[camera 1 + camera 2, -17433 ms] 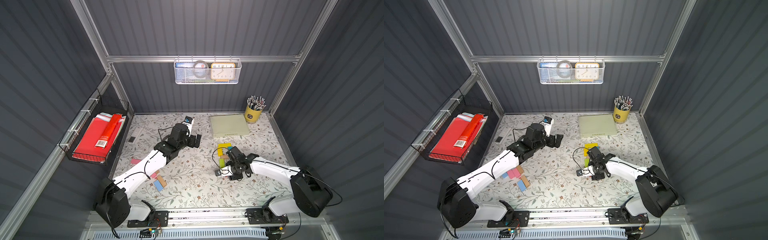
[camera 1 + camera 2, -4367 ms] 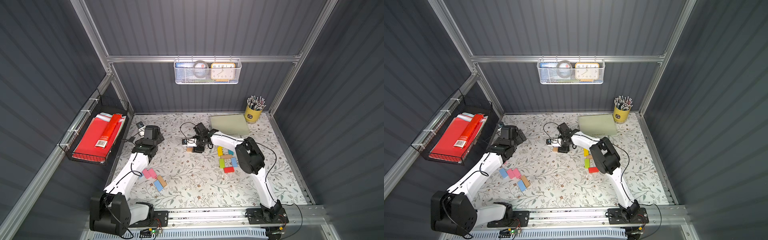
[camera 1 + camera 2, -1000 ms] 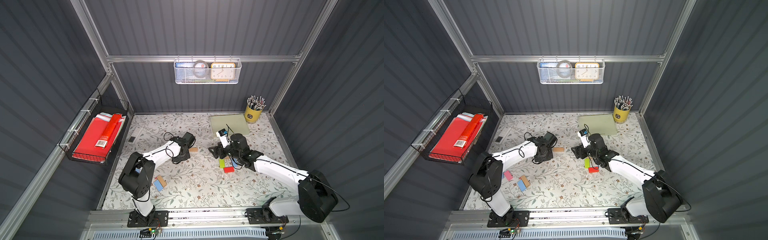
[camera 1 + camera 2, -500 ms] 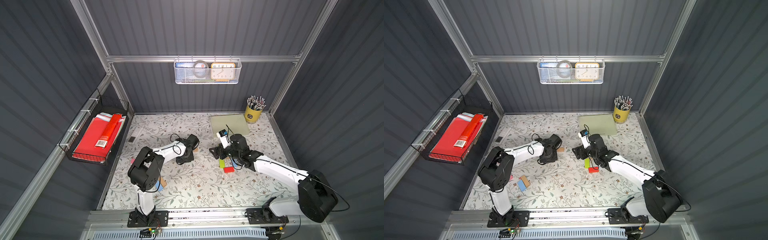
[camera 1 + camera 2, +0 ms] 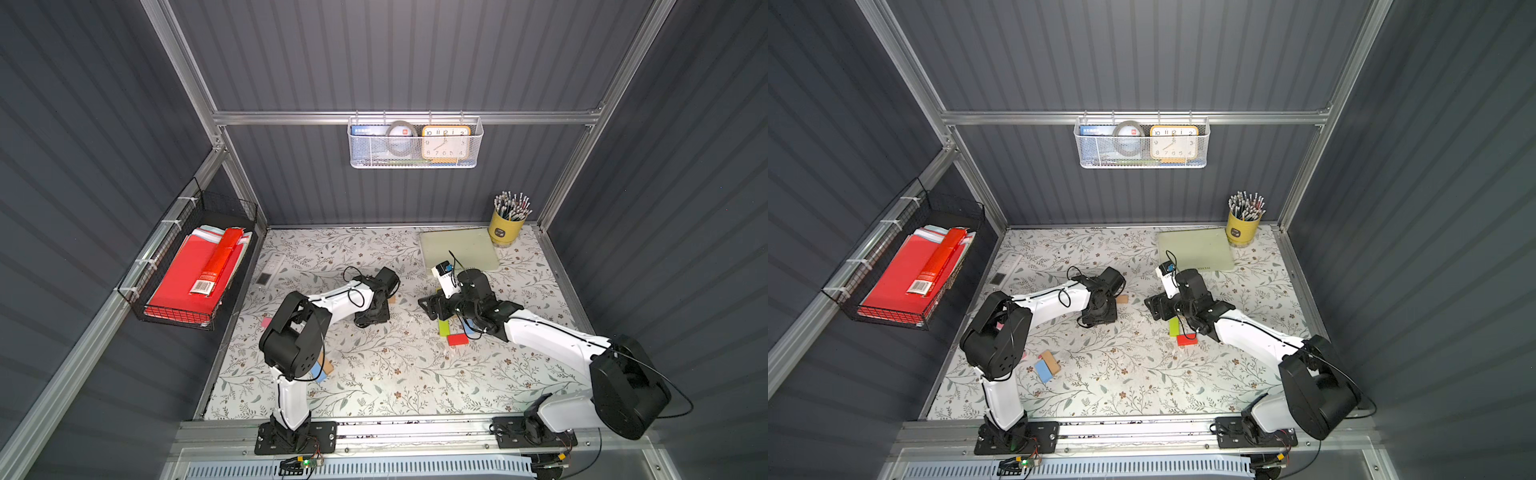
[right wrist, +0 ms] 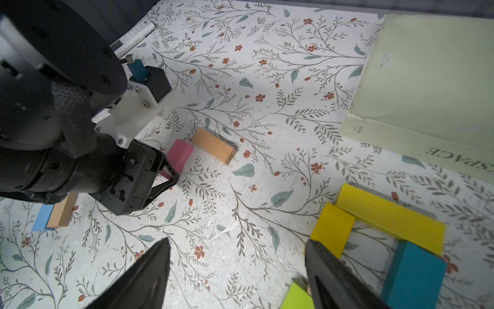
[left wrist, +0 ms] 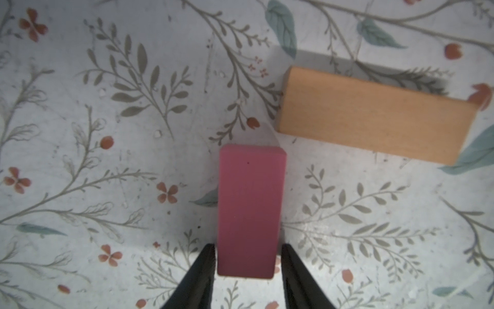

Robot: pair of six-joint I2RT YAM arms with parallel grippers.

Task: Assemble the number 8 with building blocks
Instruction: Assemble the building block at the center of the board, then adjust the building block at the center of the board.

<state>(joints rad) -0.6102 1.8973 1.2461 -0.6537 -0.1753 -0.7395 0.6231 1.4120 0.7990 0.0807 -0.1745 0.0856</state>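
A pink block (image 7: 250, 211) lies flat on the floral table, one end close to a corner of a tan block (image 7: 374, 115). My left gripper (image 7: 247, 247) straddles its near end, open, with a thin gap at each finger. In the right wrist view the pink block (image 6: 179, 155) and tan block (image 6: 213, 145) lie in front of the left gripper. My right gripper (image 6: 236, 243) hovers open and empty. Beside it lie two yellow blocks (image 6: 387, 216), a teal block (image 6: 413, 278) and a green block (image 6: 296, 298). In both top views a red block (image 5: 457, 339) lies by the green block (image 5: 1173, 326).
A blue block (image 5: 1043, 370) and a tan one (image 5: 1051, 360) lie at the front left beside the left arm's base. A pale green book (image 5: 457, 245) and a pencil cup (image 5: 505, 228) stand at the back right. A remote (image 5: 270, 266) lies at the back left.
The left gripper came down with the pink block, set it beside the tan block, and its jaws have parted off it. The right arm has risen and moved toward the back.
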